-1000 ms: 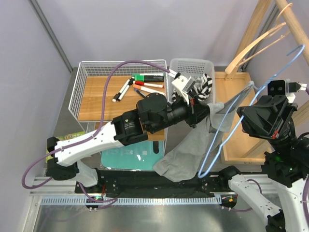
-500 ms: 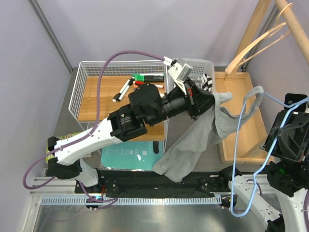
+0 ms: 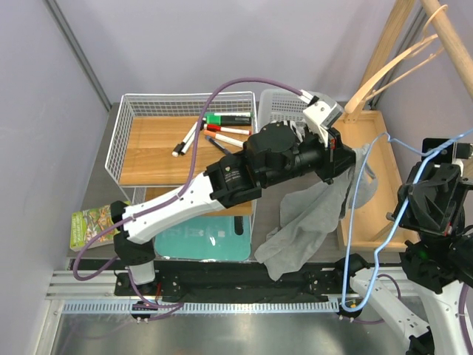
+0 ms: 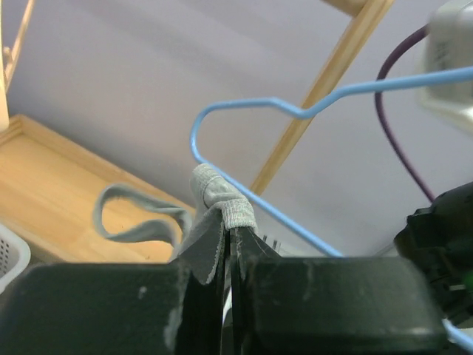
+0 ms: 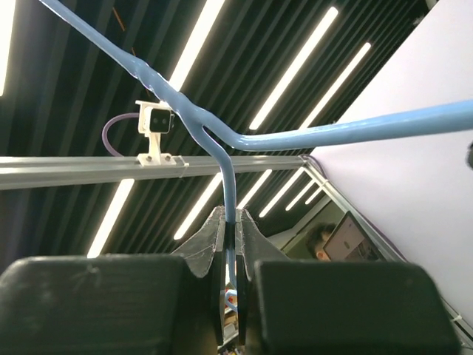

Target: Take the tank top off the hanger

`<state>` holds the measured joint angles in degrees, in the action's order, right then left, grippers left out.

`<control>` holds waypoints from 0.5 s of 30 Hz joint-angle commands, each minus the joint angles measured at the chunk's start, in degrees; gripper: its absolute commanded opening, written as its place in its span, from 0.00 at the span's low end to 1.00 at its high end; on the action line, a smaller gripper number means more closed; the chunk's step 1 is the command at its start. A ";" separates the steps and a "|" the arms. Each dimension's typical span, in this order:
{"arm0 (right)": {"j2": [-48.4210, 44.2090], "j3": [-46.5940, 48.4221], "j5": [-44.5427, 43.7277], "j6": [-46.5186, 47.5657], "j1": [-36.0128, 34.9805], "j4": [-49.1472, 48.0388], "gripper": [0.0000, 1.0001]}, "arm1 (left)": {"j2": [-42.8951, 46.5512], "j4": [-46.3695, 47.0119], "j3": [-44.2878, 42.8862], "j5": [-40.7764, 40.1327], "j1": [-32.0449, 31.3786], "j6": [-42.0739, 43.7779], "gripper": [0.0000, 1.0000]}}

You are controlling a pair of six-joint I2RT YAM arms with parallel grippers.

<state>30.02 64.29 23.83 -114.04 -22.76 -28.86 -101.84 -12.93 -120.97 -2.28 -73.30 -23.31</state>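
The grey tank top (image 3: 310, 222) hangs from my left gripper (image 3: 353, 157), which is shut on one shoulder strap (image 4: 225, 207). The strap is off the blue wire hanger (image 3: 369, 222). The other strap (image 4: 137, 222) hangs free. The garment's lower part lies on the black base rail. My right gripper (image 5: 231, 222) is shut on the hanger's wire neck (image 5: 222, 166) and holds it up at the right; in the top view the hanger runs from the right arm (image 3: 436, 207) down to the rail.
A wire basket (image 3: 181, 140) with markers on a wooden board stands at the back left. A white basket (image 3: 284, 103) sits behind the left arm. A wooden rack (image 3: 369, 177) with wooden hangers stands at the right. A teal board (image 3: 211, 240) lies near.
My left gripper has swung right and back with the strap, lifting the tank top. The right arm dropped, then rose slightly with the hanger, whose lower end now reaches the rail.
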 commanded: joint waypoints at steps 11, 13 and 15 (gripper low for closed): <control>4.95 14.24 6.93 6.51 -0.09 13.62 0.01 | 5.68 -2.90 0.97 -3.25 0.26 -0.85 0.00; 5.75 17.61 5.18 15.89 -0.09 23.30 0.01 | 9.37 -0.62 4.41 -3.43 0.35 -2.17 0.00; 6.28 20.52 1.23 19.89 -0.09 28.48 0.01 | 11.74 1.40 9.07 -3.17 0.35 -2.88 0.00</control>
<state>34.96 78.67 28.34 -106.74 -22.76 -14.90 -97.97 -16.62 -116.75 -4.10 -73.10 -24.21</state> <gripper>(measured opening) 0.095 0.005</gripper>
